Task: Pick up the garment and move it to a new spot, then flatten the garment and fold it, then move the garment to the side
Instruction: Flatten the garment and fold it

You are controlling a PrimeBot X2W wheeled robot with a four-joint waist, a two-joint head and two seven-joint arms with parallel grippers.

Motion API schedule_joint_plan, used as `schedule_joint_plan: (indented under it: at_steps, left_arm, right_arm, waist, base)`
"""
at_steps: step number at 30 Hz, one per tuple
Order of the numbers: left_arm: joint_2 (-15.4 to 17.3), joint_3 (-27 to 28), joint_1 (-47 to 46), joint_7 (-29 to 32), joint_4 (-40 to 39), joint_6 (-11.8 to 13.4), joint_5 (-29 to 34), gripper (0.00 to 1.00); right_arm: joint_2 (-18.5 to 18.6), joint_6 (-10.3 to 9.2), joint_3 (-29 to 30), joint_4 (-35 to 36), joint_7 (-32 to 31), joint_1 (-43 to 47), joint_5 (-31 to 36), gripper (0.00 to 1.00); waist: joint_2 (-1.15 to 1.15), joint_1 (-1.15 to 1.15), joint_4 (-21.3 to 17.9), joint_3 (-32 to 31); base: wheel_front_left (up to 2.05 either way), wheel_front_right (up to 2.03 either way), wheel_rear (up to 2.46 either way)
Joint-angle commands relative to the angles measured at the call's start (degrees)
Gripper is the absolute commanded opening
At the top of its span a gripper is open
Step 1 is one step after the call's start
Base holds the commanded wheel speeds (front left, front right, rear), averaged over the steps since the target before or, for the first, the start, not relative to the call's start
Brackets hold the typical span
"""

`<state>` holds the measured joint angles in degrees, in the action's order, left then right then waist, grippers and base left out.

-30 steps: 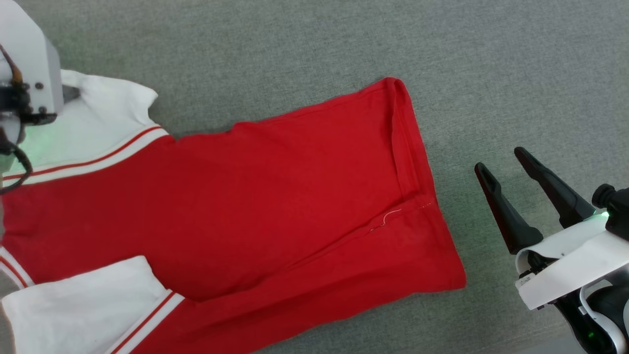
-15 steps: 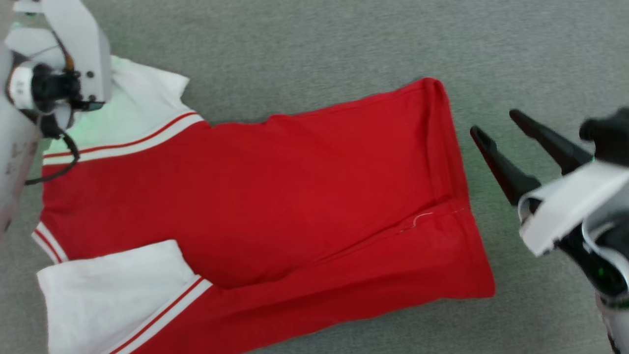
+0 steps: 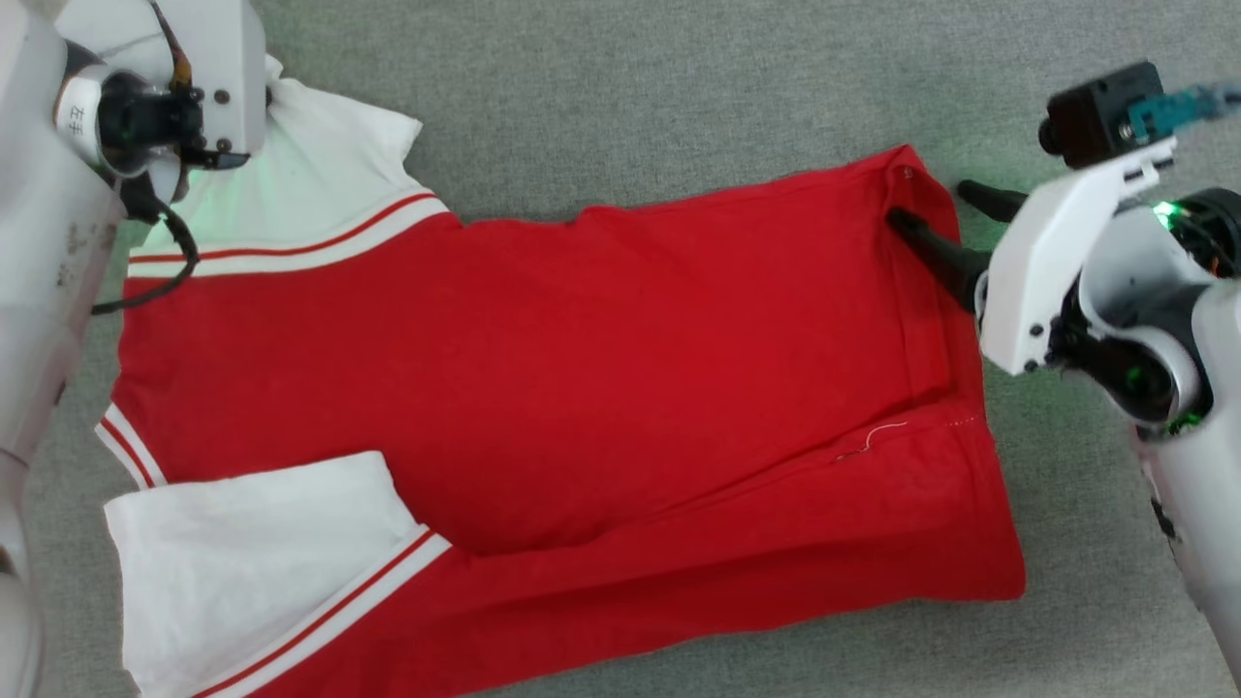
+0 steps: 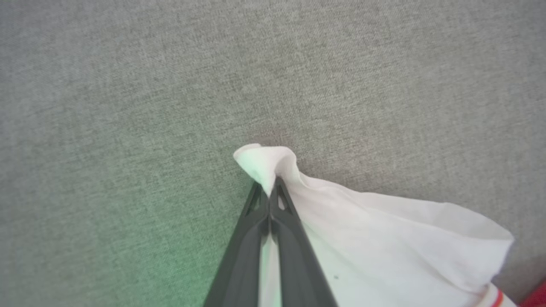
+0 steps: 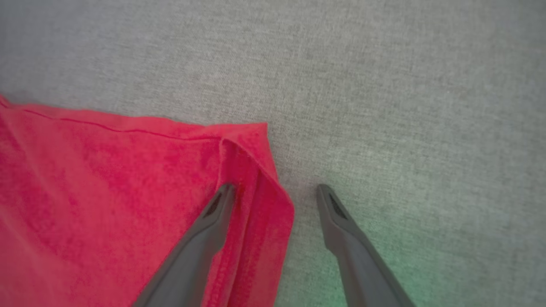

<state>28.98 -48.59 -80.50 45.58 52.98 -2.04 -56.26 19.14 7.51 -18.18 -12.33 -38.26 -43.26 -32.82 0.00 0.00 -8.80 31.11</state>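
Two sleeves mark the left end of the shirt [image 3: 543,388]. It lies spread on the gray cloth surface [image 3: 630,87] with its long axis running left to right across the robot's front, collar end to the left and hem to the right. Nearest the robot, the near sleeve [image 3: 242,553] lies flat. The near side of the red body is folded over in a long strip that reaches the hem. Beyond that is the broad red middle, fairly smooth.

Both arms are at the far edge. The left gripper [image 4: 269,192] is pinched tight on the tip of the far sleeve [image 3: 330,174], and in the left wrist view a small peak of white cloth stands up past its fingertips. The right gripper [image 5: 275,187] stands wide at the far hem corner [image 5: 251,140]. One finger is over the red cloth just inside the hem and the other over the bare surface just beside the edge. The doubled hem therefore lies between them, not yet gripped.

The coming move seems to turn on that straddle. The right arm is the nearer one to the hem, and the left already holds the opposite end of the same long edge. Closing here would probably give a grip at each end of it, ready to lift and carry toward the robot. The inner finger may catch only the top layer, or the cloth may slip out sideways.
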Motion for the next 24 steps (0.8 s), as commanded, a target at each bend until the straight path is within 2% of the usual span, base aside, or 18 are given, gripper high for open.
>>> schedule_joint_plan:
  at_steps: [1,3,4,5,12,18,24]
  left_arm:
    - [-1.1,-0.8,1.6,-0.2,1.4,-0.4,0.6,0.0]
    - [-1.4,-0.9,1.4,-0.5,2.2,-0.6,0.5,0.0]
    - [-1.5,-0.9,1.3,-0.6,2.7,-0.8,0.4,0.0]
    - [-1.6,-0.9,1.2,-0.6,3.1,-0.9,0.4,0.0]
    - [-2.5,-1.0,0.3,-1.4,5.2,-1.7,0.1,0.0]
    - [-3.5,-0.6,-0.3,-2.3,6.0,-2.7,-0.7,0.0]
    - [-3.1,-1.5,-0.3,-2.5,5.0,-3.8,-0.2,0.0]
  right_arm:
    - [-0.8,-0.05,-0.6,-2.3,-2.2,-0.9,-0.3,1.0]
    - [-1.6,-0.05,-1.4,-4.9,-5.3,-1.9,-0.3,1.0]
    - [-1.9,-0.05,-2.1,-5.9,-7.1,-2.4,-0.3,0.93]
    - [-2.4,-0.05,-2.4,-6.7,-8.5,-2.7,-0.6,0.0]
    - [-3.3,-0.02,-2.9,-8.3,-13.7,-6.1,-1.2,0.0]
    - [-1.8,-0.02,-2.2,-7.4,-11.6,-7.6,-2.1,0.0]
    - [1.4,-0.03,-3.0,-5.5,-8.9,-5.4,-4.1,0.0]
  waist:
    - [0.0,0.0,-0.1,0.0]
    - [0.0,0.0,-0.1,-0.1]
    - [0.0,0.0,-0.1,-0.1]
    - [0.0,0.0,-0.2,-0.2]
    - [0.0,0.0,-0.1,-0.6]
    - [0.0,0.0,1.3,-2.4]
    - [0.0,0.0,3.7,-5.4]
  base:
    - [0.0,0.0,0.0]
    - [0.0,0.0,0.0]
    - [0.0,0.0,0.0]
    - [0.0,0.0,0.0]
    - [0.0,0.0,0.0]
    - [0.0,0.0,0.0]
    - [0.0,0.0,0.0]
